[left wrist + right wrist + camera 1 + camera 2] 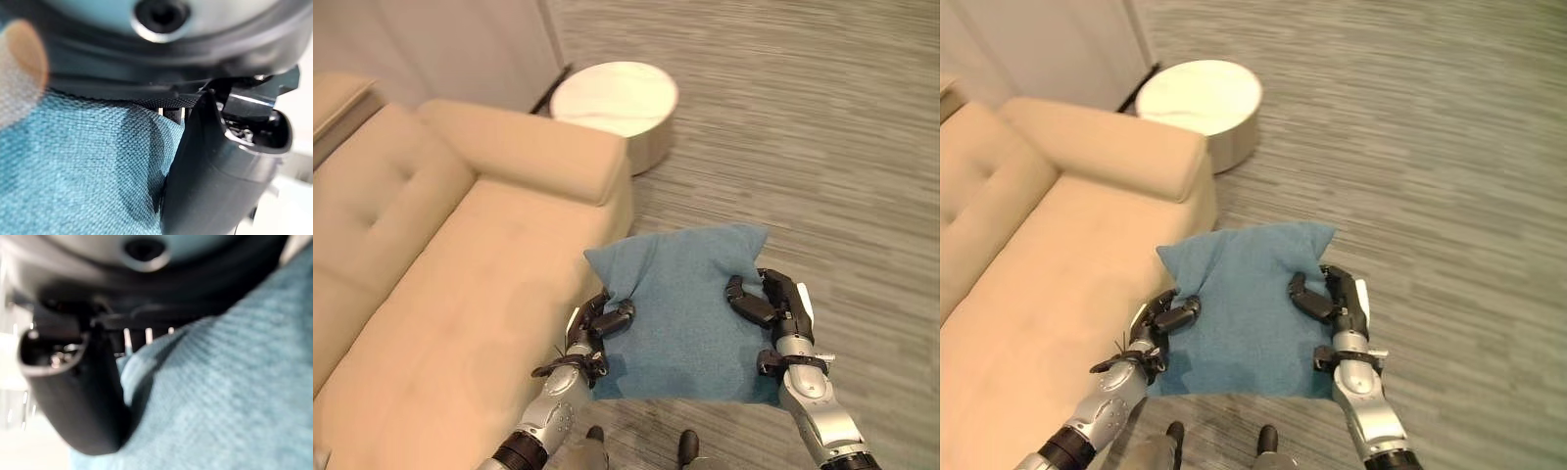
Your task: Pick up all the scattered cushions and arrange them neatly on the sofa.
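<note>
A blue cushion (680,304) is held up in front of me, just off the front right corner of the beige sofa (440,294). My left hand (600,329) grips its left edge with thumb and fingers pinching the fabric. At the cushion's right edge my right hand (769,305) does the same, its thumb pressed into the cloth. Both wrist views show a dark thumb dug into the blue weave (83,171), (230,401). The cushion (1249,304) hangs over the floor beside the sofa's armrest (1102,147).
A round white side table (614,98) stands beyond the sofa's armrest, near a pale wall (440,39). Grey striped carpet (803,127) stretches to the right and ahead. The sofa seat (460,323) lies to my left.
</note>
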Tool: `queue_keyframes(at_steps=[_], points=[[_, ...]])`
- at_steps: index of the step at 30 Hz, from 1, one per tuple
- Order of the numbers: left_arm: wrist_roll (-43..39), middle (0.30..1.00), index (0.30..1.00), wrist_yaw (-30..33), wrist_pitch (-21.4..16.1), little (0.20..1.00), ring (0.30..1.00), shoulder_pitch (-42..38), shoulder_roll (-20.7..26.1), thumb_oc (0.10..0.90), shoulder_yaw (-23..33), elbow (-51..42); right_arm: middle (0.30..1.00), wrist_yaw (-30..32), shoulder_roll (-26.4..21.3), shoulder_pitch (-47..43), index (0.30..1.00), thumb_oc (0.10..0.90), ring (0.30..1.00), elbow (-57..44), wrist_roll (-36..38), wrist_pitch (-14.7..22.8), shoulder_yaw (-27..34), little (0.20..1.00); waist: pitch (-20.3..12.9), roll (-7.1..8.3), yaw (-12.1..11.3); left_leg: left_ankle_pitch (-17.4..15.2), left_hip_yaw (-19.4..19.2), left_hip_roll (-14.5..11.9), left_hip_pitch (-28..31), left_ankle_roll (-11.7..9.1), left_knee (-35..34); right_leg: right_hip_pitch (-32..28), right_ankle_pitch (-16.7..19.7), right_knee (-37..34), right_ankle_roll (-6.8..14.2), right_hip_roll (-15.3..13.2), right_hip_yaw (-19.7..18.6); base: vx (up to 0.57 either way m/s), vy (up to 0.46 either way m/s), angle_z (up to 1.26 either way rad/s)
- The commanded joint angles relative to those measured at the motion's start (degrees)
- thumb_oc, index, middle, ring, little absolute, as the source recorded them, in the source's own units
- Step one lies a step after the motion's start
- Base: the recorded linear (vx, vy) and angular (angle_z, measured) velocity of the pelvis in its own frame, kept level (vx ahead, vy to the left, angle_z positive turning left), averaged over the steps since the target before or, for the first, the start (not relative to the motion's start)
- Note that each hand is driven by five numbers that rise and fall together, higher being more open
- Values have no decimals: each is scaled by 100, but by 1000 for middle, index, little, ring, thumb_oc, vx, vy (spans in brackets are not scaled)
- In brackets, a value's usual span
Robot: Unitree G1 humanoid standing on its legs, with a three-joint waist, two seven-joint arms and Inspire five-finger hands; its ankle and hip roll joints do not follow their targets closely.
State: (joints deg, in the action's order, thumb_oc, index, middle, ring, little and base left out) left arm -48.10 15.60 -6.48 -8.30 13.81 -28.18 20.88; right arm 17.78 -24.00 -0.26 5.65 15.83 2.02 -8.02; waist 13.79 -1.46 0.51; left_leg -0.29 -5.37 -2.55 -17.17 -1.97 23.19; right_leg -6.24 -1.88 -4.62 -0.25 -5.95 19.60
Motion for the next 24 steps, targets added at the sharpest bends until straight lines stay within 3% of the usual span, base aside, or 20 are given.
queue_keyframes(at_steps=[1, 2, 4, 6, 8, 9, 10, 11, 12, 13, 16, 17, 18, 20, 21, 22, 23, 24], points=[[-17, 300, 300, -582, -578, 300, 300, -629, -516, 400, -322, -1267, 300, -500, 222, -733, 300, 400, 300, -934, -97, 559, -846, 300, -556, 24, -370, 290, -448, 116, -176, -139, -932, -254, -666, 712, 518, 141, -574, 170, -21, 63], [-17, 300, 300, -581, -578, 300, 300, -628, -510, 400, -324, -1271, 300, -499, 228, -737, 300, 400, 300, -929, -99, 560, -847, 300, -561, 36, -378, 294, -458, 118, -174, -144, -941, -249, -669, 711, 517, 135, -583, 195, 20, 15], [-59, 300, 300, -642, -530, 300, 300, -500, -443, 400, -231, -1326, 300, -577, 390, -813, 300, 400, 300, -913, -157, 585, -931, 300, -675, 7, -503, 240, -254, 267, 254, 19, -1640, -358, -773, 783, 599, 224, -621, 296, 93, -20], [-165, 300, 300, -677, -520, 300, 300, -430, -409, 400, -261, -1366, 300, -626, 492, -765, 300, 400, 300, -917, -130, 586, -935, 300, -756, 106, -516, 210, -64, 401, 280, 93, -1559, -386, -715, 877, 689, 175, -630, 274, 83, -38], [-156, 300, 300, -683, -495, 300, 300, -420, -342, 400, -249, -1385, 300, -658, 550, -753, 300, 400, 300, -903, -99, 580, -980, 300, -821, 176, -501, 99, -123, 424, 437, 214, -1566, -329, -665, 1144, 766, 96, -680, 246, 142, -45], [-134, 300, 300, -637, -500, 300, 300, -444, -324, 400, -240, -1414, 300, -703, 596, -819, 300, 400, 300, -853, -169, 576, -1060, 300, -826, 220, -475, -101, -169, 488, 657, 385, -1534, -92, -277, 2048, 1009, -67, -705, 203, 157, -5], [-134, 300, 300, -636, -500, 300, 300, -447, -325, 400, -239, -1414, 300, -703, 595, -822, 300, 400, 300, -852, -169, 577, -1060, 300, -840, 210, -482, -88, -171, 474, 639, 383, -1540, -72, -259, 2038, 1005, -53, -711, 245, 204, 7], [-72, 300, 300, -627, -484, 300, 300, -479, -309, 400, -270, -1419, 300, -724, 607, -854, 300, 400, 300, -855, -199, 543, -1073, 300, -779, 109, -411, -242, -169, 410, 867, 475, -1513, 195, 97, 2989, 1259, -176, -665, 101, 86, 2], [-72, 300, 300, -627, -484, 300, 300, -479, -309, 400, -270, -1419, 300, -724, 607, -854, 300, 400, 300, -855, -199, 543, -1073, 300, -778, 111, -413, -242, -171, 411, 867, 475, -1512, 197, 95, 2993, 1260, -177, -667, 237, 172, 19], [13, 300, 300, -605, -507, 300, 300, -479, -299, 400, -260, -1421, 300, -758, 663, -786, 300, 400, 300, -909, -205, 529, -1036, 300, -696, -20, -269, -366, -114, 386, 1165, 519, -1514, 477, 303, 3694, 1284, -356, -556, 131, 86, 24], [115, 300, 300, -654, -485, 300, 300, -528, -288, 400, -301, -1394, 300, -802, 646, -646, 300, 400, 300, -986, -193, 517, -954, 300, -687, -70, -164, -467, 10, 439, 1401, 495, -1598, 569, 321, 3582, 1204, -557, -438, 219, 49, 25], [192, 300, 300, -712, -486, 300, 300, -547, -282, 400, -338, -1358, 300, -835, 629, -542, 300, 400, 300, -1012, -168, 532, -889, 300, -721, -98, -81, -518, 151, 458, 1491, 441, -1625, 701, 207, 3126, 1096, -621, -604, 205, -31, 33], [192, 300, 300, -713, -486, 300, 300, -545, -283, 400, -339, -1357, 300, -836, 629, -538, 300, 400, 300, -1014, -168, 532, -889, 300, -718, -97, -76, -525, 157, 458, 1498, 439, -1622, 688, 199, 3125, 1094, -622, -596, 245, -94, 40], [233, 300, 300, -728, -510, 300, 300, -508, -319, 400, -373, -1287, 300, -819, 611, -498, 300, 400, 300, -1034, -118, 560, -867, 300, -745, -86, -7, -600, 431, 495, 1578, 334, -1588, 869, 255, 2396, 1059, -690, -1091, 195, -105, 63], [233, 300, 300, -728, -511, 300, 300, -506, -320, 400, -373, -1287, 300, -819, 611, -496, 300, 400, 300, -1033, -118, 561, -868, 300, -738, -87, -3, -613, 435, 493, 1590, 332, -1583, 853, 245, 2396, 1059, -689, -1086, 239, -119, 59], [245, 300, 300, -752, -516, 300, 300, -504, -356, 400, -365, -1243, 300, -803, 618, -483, 300, 400, 300, -1060, -111, 562, -857, 300, -751, -77, 89, -706, 661, 525, 1720, 272, -1626, 1028, 307, 1992, 1088, -654, -1618, 236, -117, 55], [247, 300, 300, -754, -532, 300, 300, -506, -375, 400, -362, -1224, 300, -795, 615, -492, 300, 400, 300, -1069, -131, 561, -863, 300, -734, -71, 142, -764, 755, 529, 1799, 238, -1634, 1099, 412, 1860, 1127, -643, -1838, 232, -115, 58], [248, 300, 300, -754, -532, 300, 300, -506, -375, 400, -362, -1224, 300, -795, 615, -492, 300, 400, 300, -1069, -131, 561, -863, 300, -731, -71, 142, -765, 755, 529, 1802, 238, -1634, 1095, 412, 1860, 1127, -643, -1838, 257, -156, 75]])
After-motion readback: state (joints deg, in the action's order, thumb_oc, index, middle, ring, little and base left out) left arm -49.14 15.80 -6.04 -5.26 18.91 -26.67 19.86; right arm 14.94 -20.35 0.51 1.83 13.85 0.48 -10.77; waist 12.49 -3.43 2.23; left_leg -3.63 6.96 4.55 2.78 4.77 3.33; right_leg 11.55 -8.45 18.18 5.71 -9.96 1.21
